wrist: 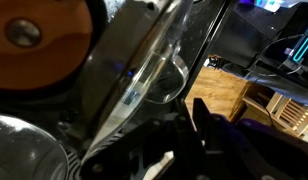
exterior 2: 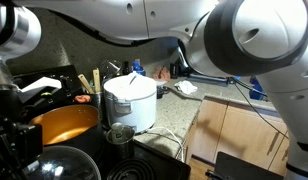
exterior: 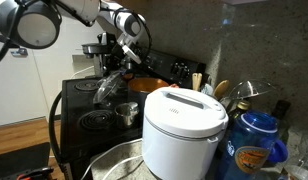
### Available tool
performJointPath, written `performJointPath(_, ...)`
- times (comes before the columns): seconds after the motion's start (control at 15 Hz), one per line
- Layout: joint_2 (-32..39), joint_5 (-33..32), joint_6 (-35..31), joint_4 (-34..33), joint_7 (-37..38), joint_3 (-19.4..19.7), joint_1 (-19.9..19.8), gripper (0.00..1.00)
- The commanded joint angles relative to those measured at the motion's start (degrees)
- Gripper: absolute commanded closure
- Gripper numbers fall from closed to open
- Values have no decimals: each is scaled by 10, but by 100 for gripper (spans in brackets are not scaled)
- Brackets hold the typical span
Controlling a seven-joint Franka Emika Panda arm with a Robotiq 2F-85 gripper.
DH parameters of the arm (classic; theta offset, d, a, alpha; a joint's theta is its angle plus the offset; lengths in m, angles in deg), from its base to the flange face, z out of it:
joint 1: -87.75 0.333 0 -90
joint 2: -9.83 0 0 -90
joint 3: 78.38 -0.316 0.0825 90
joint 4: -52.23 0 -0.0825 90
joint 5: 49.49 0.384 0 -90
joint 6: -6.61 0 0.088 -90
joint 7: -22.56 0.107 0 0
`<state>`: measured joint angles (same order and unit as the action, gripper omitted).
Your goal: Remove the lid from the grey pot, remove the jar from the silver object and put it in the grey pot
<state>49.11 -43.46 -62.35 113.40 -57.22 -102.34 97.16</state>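
Stove [exterior: 76,100], black, bears the grey pot [exterior: 146,86], its orange inside uncovered, with the silver object [exterior: 127,112] just in front. The gripper [exterior: 118,68] is clamped tight on the lid [exterior: 107,90], tilted above the burners beside the grey pot. A white rice cooker [exterior: 184,125] stands near; a dark speckled wall [exterior: 244,40] stands behind, and there is wooden floor [exterior: 14,135] at the side

Black stove [exterior: 76,98] with grey pot [exterior: 146,87] and silver object [exterior: 127,113] on it.
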Motion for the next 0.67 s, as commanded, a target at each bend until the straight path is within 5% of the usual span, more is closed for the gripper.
performJointPath(0.0,-40,11,-49,89,-24,-6,-20,95)
performJointPath(0.27,-46,9,-74,116,-14,-3,-19,97)
performJointPath(0.33,-45,8,-81,118,-10,-1,-19,71)
performJointPath(0.47,-44,4,-93,118,-2,3,-19,67)
performJointPath(0.6,-42,2,-101,115,2,5,-22,53)
